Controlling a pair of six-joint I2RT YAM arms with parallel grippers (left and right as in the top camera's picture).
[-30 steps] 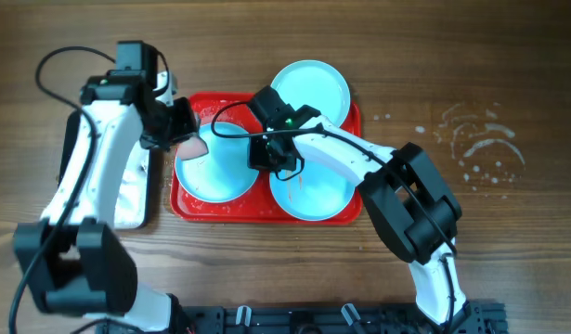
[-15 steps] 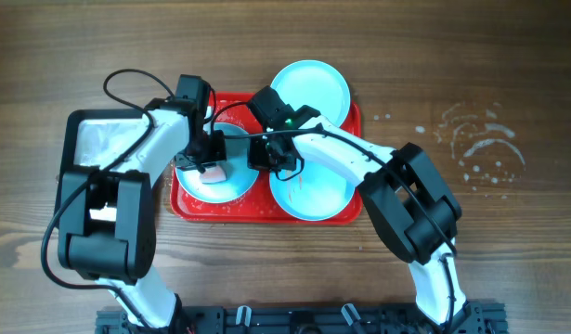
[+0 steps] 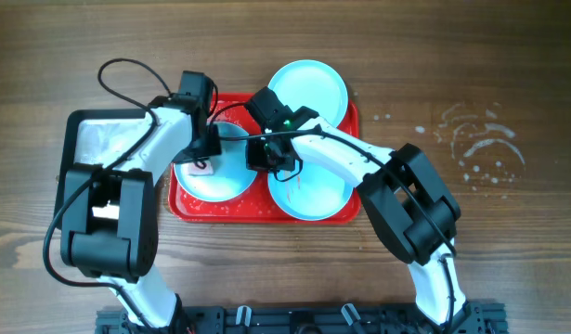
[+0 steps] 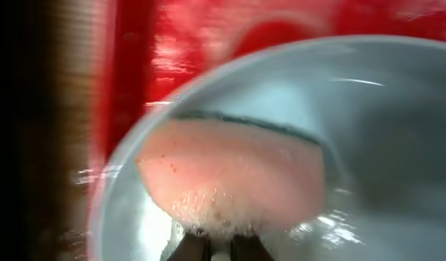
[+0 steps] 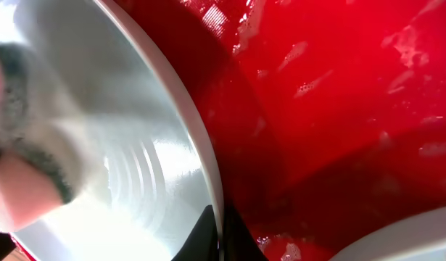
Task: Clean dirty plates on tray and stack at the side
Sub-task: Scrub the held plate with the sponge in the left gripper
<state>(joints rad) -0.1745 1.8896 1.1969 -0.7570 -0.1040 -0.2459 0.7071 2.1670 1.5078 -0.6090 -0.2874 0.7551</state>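
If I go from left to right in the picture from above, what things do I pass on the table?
Pan → left plate → right front plate → white splashes.

From the overhead mount, looks straight down on the table (image 3: 508, 241). Stands far enough off to take in most of each arm, the tray (image 3: 266, 211), all three plates (image 3: 308, 88) and the metal pan (image 3: 99, 139) at the left.

From the left wrist, peers out past the left gripper (image 4: 219, 252) at the bottom edge. Sits pressed close to a pink sponge (image 4: 237, 174) on the left plate (image 4: 397, 145), blurred, with a strip of tray above.

From the right wrist, looks down past the right gripper (image 5: 219, 243), very near that same plate's rim and the wet tray floor.

Shares across all three views the left plate, the sponge and the tray beside it.
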